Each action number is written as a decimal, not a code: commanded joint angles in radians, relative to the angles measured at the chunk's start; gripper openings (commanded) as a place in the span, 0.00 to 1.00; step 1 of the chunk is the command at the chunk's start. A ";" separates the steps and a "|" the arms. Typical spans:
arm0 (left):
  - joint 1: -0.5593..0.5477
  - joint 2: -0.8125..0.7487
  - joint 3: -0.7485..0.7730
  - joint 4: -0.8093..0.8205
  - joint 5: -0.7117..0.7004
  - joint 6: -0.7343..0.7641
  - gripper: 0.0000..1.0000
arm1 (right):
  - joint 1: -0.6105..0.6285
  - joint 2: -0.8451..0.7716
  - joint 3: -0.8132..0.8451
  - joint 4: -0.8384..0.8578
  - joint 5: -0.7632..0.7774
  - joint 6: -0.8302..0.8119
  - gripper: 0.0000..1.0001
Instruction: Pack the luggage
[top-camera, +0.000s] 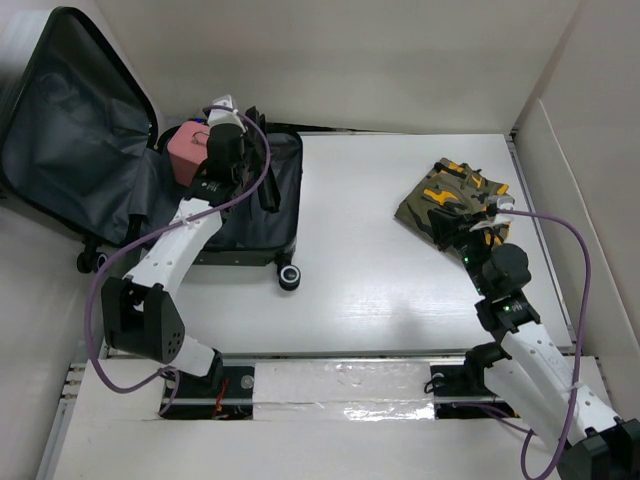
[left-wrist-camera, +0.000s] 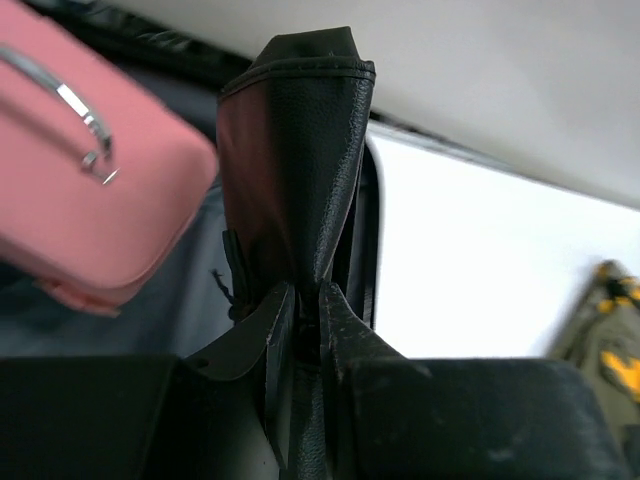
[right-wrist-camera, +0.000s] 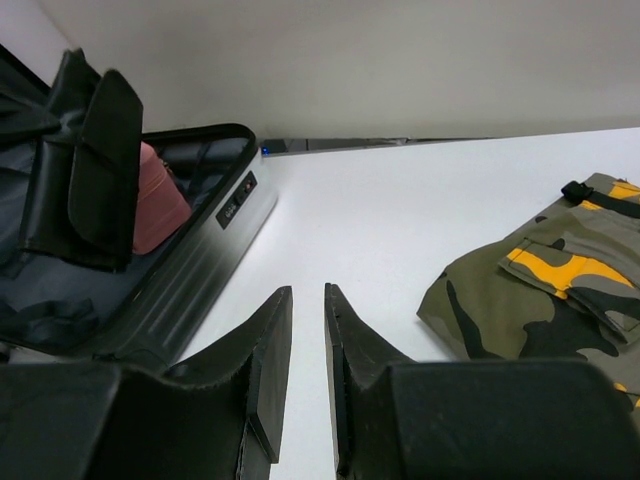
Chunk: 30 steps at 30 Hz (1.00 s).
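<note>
Jaws on the left arm (top-camera: 170, 250) are pressing together on a black leather-look piece (left-wrist-camera: 290, 170) with a stitched edge, pinching its narrow end while the wider part is sticking out past them. That arm is reaching over the luggage (top-camera: 70, 130), and the black piece is hanging above the base half. The luggage is lying open at the far left of the bench (top-camera: 380, 290), its lid leaning back to the left and showing dark grey lining, its black wheels (top-camera: 290, 278) pointing toward the near side. A pink box-shaped case (top-camera: 183, 150) with a pale handle is sitting inside the base half, at its far end. Jaws on the right arm (top-camera: 530, 350) are standing slightly parted with nothing between them, hovering just beside a folded camouflage garment (top-camera: 445, 195) with yellow patches, which is lying on the bench's far right, well apart from the luggage.
</note>
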 joint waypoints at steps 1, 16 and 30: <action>-0.034 -0.002 0.030 -0.047 -0.190 0.039 0.00 | 0.009 -0.003 0.013 0.057 -0.014 -0.014 0.25; -0.092 0.225 0.121 -0.030 -0.285 0.227 0.00 | 0.018 0.004 0.015 0.062 -0.017 -0.015 0.26; -0.140 0.355 0.126 -0.047 -0.396 0.225 0.34 | 0.028 0.046 0.022 0.066 -0.022 -0.023 0.26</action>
